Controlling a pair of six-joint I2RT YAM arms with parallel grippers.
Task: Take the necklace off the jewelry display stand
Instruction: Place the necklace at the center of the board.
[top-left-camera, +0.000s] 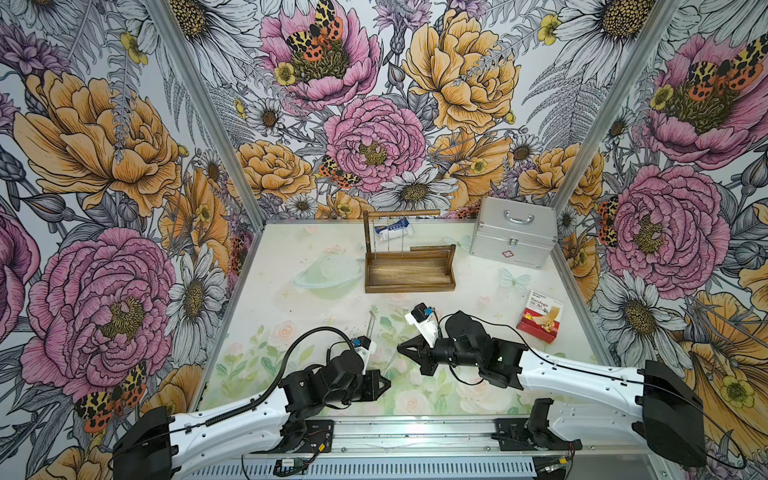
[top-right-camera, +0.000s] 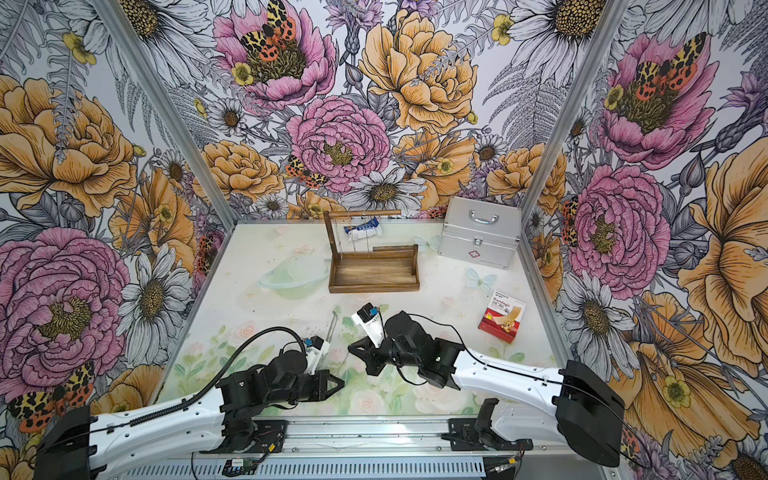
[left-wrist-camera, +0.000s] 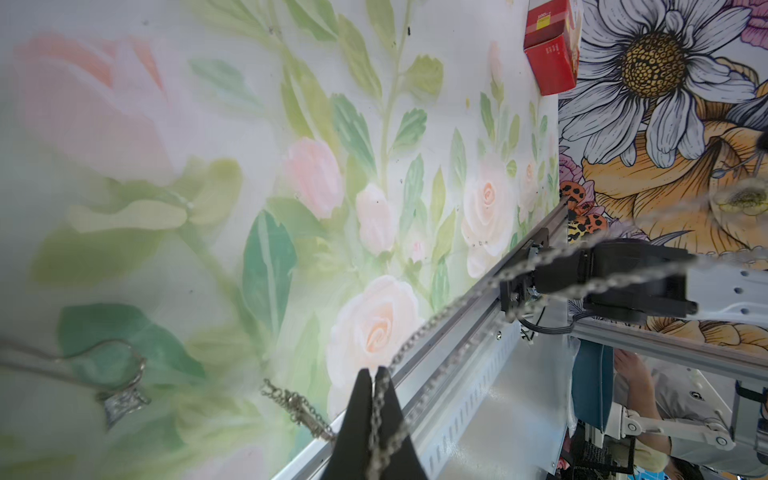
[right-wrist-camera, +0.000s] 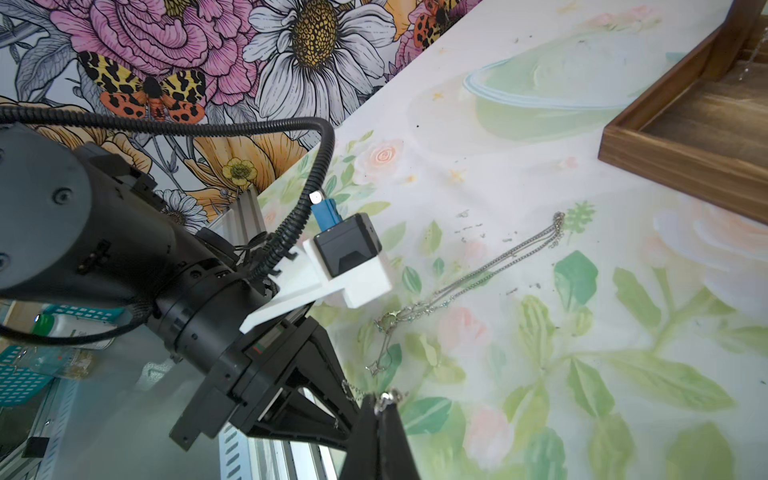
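Left pincer (left-wrist-camera: 372, 372) clamped on necklace (left-wrist-camera: 436, 320), right pincer (right-wrist-camera: 380, 402) seemingly too, grips clear only from wrists.

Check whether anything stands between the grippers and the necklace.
Nothing visible does: the left gripper and right gripper are both shut on the necklace, whose slack hangs in the air, apart from the jewelry display stand.

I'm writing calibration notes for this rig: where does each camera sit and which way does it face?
Top views: high behind the robot, looking down and forward across the table to the jewelry display stand; left arm and right arm show.
Left wrist: on the left arm, looking along the left end effector, shut on a necklace chain, toward the right arm's base.
Right wrist: on the right arm, looking past the right end effector, also pinching the necklace chain, at the left arm's wrist.
Shared: both wrist views show the necklace chain.
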